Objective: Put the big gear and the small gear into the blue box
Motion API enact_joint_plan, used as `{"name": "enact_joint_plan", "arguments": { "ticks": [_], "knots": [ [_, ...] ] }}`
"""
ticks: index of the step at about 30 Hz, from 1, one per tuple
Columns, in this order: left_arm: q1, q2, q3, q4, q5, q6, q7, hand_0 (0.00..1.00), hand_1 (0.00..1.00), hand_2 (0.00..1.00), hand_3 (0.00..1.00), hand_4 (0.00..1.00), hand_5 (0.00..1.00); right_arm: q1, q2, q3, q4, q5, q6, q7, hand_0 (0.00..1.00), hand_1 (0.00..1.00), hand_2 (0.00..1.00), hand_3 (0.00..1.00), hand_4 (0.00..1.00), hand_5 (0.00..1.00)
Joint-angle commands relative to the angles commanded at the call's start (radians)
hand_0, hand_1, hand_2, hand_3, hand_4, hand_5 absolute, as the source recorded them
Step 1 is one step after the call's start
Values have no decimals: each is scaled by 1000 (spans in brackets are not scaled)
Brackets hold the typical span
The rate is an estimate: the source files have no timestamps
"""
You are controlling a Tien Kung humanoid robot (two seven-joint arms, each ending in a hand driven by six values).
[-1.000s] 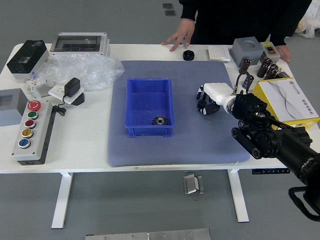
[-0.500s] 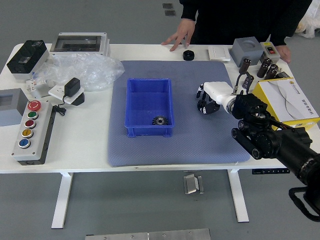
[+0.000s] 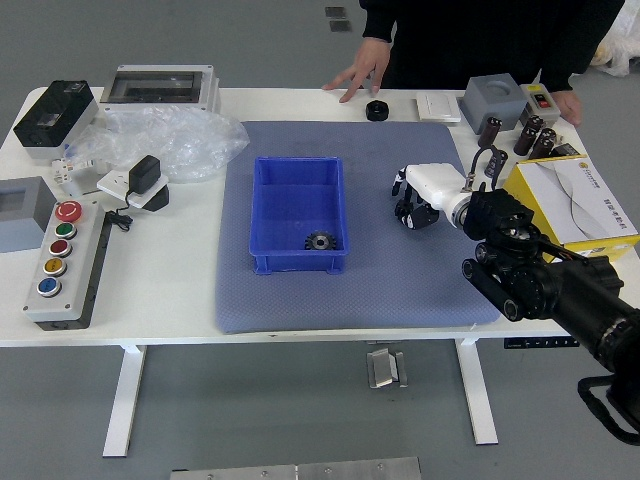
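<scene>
The blue box (image 3: 297,262) stands on the blue-grey mat, left of the middle. One dark toothed gear (image 3: 320,241) lies inside it, near its front right corner. My right hand (image 3: 413,207), with a white back, hangs low at the mat to the right of the box, apart from it. Its underside is dark and hard to make out, so I cannot tell if a second gear is there. My left arm does not show.
A person's hand (image 3: 362,68) rests at the far edge beside a black round object (image 3: 377,110). A yellow-and-white box (image 3: 575,205) stands behind my right forearm. Plastic wrap (image 3: 180,140) and a button panel (image 3: 68,265) are at the left.
My right hand has shifted only very slightly in place. The blue box, the gear inside it and the person's hand look the same.
</scene>
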Motion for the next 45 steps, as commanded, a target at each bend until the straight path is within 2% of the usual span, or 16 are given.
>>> {"name": "enact_joint_plan", "arguments": {
  "ticks": [10, 29, 37, 45],
  "knots": [
    [1, 1, 2, 0, 3, 0, 0, 853, 823, 805, 827, 676, 307, -1, 0, -5, 1, 1, -6, 0, 589, 419, 461, 584, 703, 46],
    [1, 4, 3, 0, 1, 1, 0, 853, 823, 804, 827, 675, 306, 2, -18, 0, 16, -1, -15, -1, 579, 416, 461, 580, 719, 24],
    [1, 6, 3, 0, -3, 1, -1, 853, 823, 805, 827, 675, 307, 6, -43, 7, 48, -2, -13, -7, 579, 415, 461, 581, 721, 22],
    [3, 12, 4, 0, -8, 3, -2, 852, 822, 804, 827, 675, 306, 11, -80, 19, 118, -20, -9, -22, 578, 419, 461, 581, 724, 18]
  ]
}}
